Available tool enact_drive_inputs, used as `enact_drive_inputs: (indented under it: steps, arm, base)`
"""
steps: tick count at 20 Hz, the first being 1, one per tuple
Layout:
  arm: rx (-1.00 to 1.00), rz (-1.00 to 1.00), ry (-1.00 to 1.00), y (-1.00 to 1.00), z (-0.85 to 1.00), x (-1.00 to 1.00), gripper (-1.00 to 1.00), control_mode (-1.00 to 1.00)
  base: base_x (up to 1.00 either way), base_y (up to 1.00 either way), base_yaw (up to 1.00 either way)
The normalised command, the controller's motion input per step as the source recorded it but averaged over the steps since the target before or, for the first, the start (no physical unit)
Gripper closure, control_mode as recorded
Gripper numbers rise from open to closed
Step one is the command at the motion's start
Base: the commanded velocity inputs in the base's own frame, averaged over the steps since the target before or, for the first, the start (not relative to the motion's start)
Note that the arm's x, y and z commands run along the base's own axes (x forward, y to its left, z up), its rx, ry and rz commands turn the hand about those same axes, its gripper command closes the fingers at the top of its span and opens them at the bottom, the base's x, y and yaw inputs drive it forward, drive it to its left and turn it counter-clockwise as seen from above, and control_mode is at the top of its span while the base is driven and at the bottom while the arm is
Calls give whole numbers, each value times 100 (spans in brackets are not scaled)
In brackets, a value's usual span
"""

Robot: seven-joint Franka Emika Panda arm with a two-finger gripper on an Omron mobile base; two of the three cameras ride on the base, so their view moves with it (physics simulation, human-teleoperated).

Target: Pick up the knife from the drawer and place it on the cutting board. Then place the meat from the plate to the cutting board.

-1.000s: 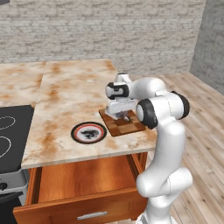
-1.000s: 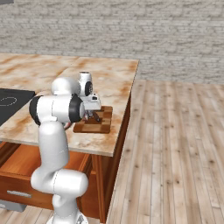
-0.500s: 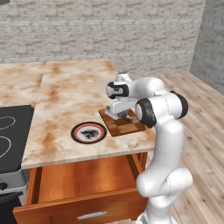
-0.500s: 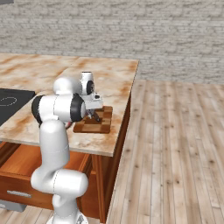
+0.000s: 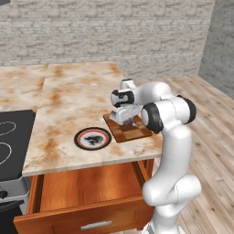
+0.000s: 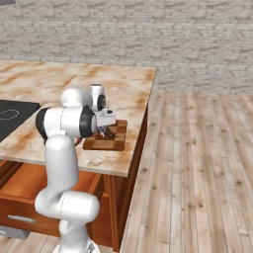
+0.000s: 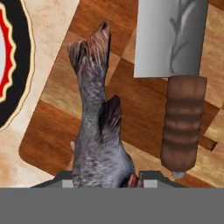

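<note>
Now my pincer pinches the meat over the cutting board.
Up close, the knife lies beside it; base cameras add the plate, marbled worktop, open drawer, brick wall.

The rectangular wooden cutting board is a checker of dark and light brown squares, and the flat fish-shaped meat over it is mottled grey-brown. The slim knife has a grey metal blade with a dark branch-like pattern and a ribbed brown handle, while the round plate goes black rim, red ring, pale grey centre, on a marbled beige-and-rust table.
</note>
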Motion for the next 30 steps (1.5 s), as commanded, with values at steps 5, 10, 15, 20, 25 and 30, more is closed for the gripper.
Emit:
enact_drive_inputs:
  steps: [5, 10, 15, 20, 25, 30]
  arm:
    - [0, 6, -1, 0, -25, -12, 100, -100]
    - [-1, 7, -9, 0, -31, -15, 100, -100]
    - [0, 5, -10, 0, -1, 0, 100, -100]
    - [0, 1, -10, -2, 0, -1, -100, -100]
    - [0, 0, -8, -4, 0, 0, -100, -100]
    - [2, 3, -6, -11, 1, 0, -100, -100]
  base:
    - [0, 0, 0]
    - [0, 0, 0]
    - [0, 0, 0]
    - [0, 0, 0]
    - [0, 0, 0]
    - [0, 0, 0]
